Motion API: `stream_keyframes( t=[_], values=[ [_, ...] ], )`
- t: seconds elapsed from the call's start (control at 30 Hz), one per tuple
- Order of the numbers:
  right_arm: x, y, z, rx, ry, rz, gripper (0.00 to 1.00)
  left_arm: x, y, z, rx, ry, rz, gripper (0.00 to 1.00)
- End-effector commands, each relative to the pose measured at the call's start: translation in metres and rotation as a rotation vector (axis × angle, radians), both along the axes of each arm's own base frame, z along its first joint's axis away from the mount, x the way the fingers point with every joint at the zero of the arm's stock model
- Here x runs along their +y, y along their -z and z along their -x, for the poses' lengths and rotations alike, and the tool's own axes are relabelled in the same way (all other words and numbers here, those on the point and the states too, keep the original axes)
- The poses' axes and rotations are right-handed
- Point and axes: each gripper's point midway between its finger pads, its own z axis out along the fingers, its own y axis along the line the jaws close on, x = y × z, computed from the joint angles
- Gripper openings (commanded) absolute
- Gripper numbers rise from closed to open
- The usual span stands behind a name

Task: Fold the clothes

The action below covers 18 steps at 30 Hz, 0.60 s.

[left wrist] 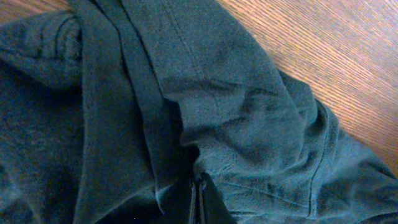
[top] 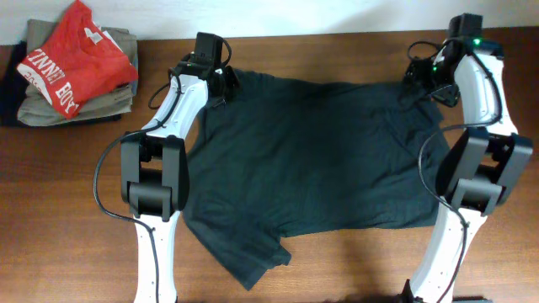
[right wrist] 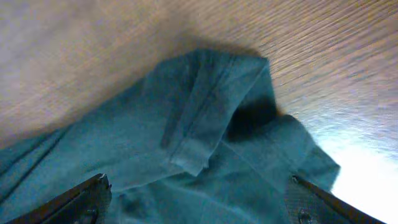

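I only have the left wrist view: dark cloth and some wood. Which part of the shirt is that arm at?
Observer: Overhead shows the left claw at the far left corner of the dark T-shirt, which is spread out.
Operator: And the other arm?
Observer: The right claw is open over the far right corner.
Operator: Anything else around?
Observer: A red T-shirt lies on folded khaki garments further left.

Both arms stretch to the far edge, elbows extended well away from their bases. The left tool (top: 224,82) has its jaws pinched together on the T-shirt (top: 320,160). The right tool (top: 418,74) sits low, its fingers (right wrist: 90,198) spread wide apart.
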Motion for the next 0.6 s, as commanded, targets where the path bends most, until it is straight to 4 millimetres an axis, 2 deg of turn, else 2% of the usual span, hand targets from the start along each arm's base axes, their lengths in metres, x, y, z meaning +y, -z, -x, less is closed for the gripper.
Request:
stream_keyframes(
  t=[0.0, 0.07, 0.17, 0.37, 0.57],
  values=[
    [0.009, 0.017, -0.003, 0.022, -0.022, 0.009, 0.78, 0.004, 0.008, 0.002, 0.016, -0.008, -0.014, 0.01],
    [0.013, 0.028, -0.003, 0.042, -0.028, 0.003, 0.65, 0.004, 0.008, 0.002, 0.019, -0.008, -0.014, 0.01],
    [0.016, 0.04, -0.001, 0.069, 0.002, -0.001, 0.66, 0.005, 0.009, 0.004, 0.028, -0.008, -0.016, 0.01],
    [0.018, 0.048, 0.004, 0.097, 0.033, -0.017, 0.65, 0.005, 0.009, 0.005, 0.031, -0.008, -0.017, 0.01],
    [0.018, 0.056, 0.004, 0.108, 0.034, -0.019, 0.48, 0.005, 0.01, 0.005, 0.033, -0.008, -0.017, 0.01]
  ],
)
